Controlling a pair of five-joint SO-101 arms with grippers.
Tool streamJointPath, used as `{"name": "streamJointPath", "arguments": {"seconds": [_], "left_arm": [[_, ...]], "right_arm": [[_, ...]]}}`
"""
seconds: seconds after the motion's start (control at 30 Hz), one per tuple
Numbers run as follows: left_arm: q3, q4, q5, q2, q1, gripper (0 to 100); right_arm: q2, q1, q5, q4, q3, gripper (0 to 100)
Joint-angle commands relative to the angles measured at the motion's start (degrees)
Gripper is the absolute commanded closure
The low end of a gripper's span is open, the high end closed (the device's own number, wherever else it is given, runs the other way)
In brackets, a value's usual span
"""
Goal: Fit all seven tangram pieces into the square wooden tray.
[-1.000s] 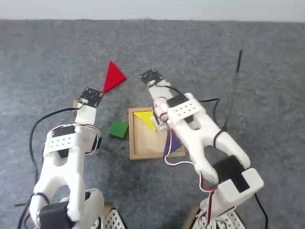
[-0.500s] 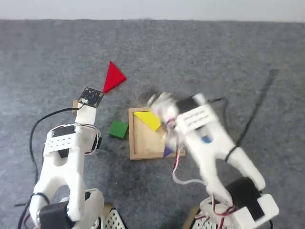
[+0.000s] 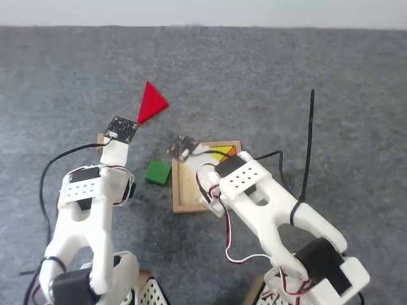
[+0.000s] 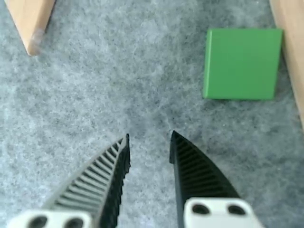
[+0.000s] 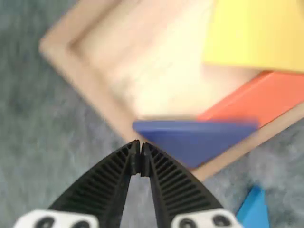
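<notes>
Right claw (image 5: 140,147) clenched tight on nothing, tips just at the blurred blue triangle (image 5: 194,137), which overlaps the rim of the tray (image 5: 71,52) beside an orange piece (image 5: 256,97) and a yellow piece (image 5: 256,33); a light-blue piece (image 5: 254,209) is cut off outside. Left claw (image 4: 149,140) released over the carpet (image 4: 71,95). Green square (image 4: 242,64) at the tray's 9 o'clock, red triangle (image 3: 151,103) out at 11; the right arm (image 3: 254,190) hides much of the tray

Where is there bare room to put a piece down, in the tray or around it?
Inside the tray, the bare floor between its corner rim, the yellow piece and the blue piece. Outside, the open carpet beyond the red triangle. Crowded: where yellow, blue and the orange piece meet, by the right gripper.
</notes>
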Motion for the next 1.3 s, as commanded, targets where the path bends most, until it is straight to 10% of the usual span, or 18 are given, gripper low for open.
{"name": "streamJointPath", "arguments": {"seconds": [0.0, 0.9, 1.27], "left_arm": [[-0.3, -0.4, -0.4, -0.5, -0.5, 86], [-0.3, 0.4, -0.4, -1.4, -0.5, 86], [17.4, -3.3, -2.4, -34.2, -3.4, 86]], "right_arm": [[1.7, 1.6, -5.2, -6.7, -0.5, 99.2], [-7.0, 19.1, -8.4, 2.8, -3.3, 98.6], [-9.9, 20.4, -6.7, 7.8, -3.2, 84.2]]}}
